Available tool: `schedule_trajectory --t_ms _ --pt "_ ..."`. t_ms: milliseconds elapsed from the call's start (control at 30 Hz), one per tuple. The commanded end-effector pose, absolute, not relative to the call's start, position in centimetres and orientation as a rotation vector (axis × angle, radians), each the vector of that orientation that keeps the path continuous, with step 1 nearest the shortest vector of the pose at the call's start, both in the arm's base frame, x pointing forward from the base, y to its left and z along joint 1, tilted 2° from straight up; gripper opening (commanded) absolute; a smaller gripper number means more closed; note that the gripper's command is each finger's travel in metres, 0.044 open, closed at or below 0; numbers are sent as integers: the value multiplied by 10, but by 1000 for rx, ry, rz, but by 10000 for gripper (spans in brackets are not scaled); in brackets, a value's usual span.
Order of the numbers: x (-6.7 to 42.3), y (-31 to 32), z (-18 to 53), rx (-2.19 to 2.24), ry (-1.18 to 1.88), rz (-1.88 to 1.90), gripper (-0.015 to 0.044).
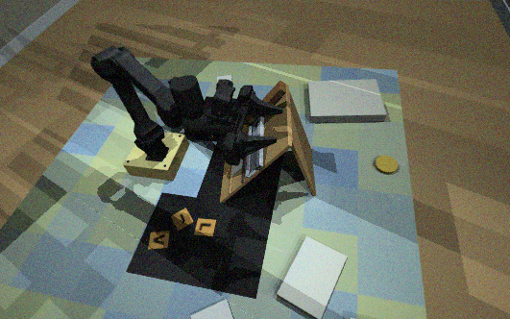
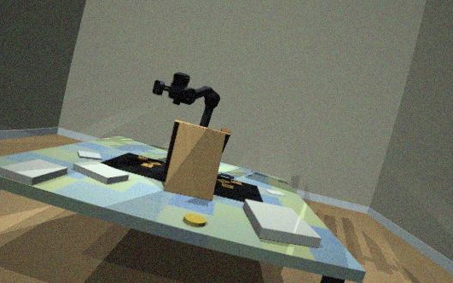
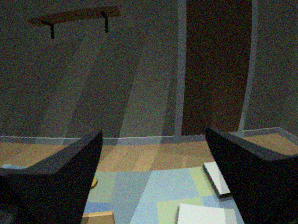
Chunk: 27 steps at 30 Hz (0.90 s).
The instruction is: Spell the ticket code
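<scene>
My gripper [image 1: 279,125] [image 3: 155,134] is open and empty, in the air above the leaning wooden board [image 1: 280,136] [image 2: 194,162] [image 3: 100,218]. The pale rail [image 1: 254,165] runs across the board's sloping front; the arm partly hides it, and I cannot tell whether it holds tiles. Three orange tiles with dark letters lie apart on the black mat [image 1: 240,283] [image 2: 119,162]: one tile [image 1: 182,218], another [image 1: 206,227] and a third [image 1: 158,239]. More orange tiles [image 2: 228,186] lie on the mat's other side, beyond the board in the exterior view. I cannot make out the ticket's code.
A large grey block [image 1: 346,98] [image 2: 281,222] and a yellow disc [image 1: 386,164] [image 2: 194,220] stand behind the board. A white block [image 1: 313,276] [image 3: 202,215] lies beside the mat, with another [image 1: 213,311] near the view's bottom edge. The counter's edge [image 2: 179,238] runs past the disc.
</scene>
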<state>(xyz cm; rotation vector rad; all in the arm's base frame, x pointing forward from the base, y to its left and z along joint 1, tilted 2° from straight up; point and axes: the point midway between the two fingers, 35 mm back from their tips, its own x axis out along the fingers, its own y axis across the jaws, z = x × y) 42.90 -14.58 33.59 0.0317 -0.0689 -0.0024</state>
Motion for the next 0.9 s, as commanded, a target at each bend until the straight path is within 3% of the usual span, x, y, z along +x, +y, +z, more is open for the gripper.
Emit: schedule_trajectory --t_ms 0,633,867 --pt "427 -145 334 30 -62 -2 426" --pt "218 -39 120 -5 535 212 440" --pt "208 -32 108 2 556 229 440"
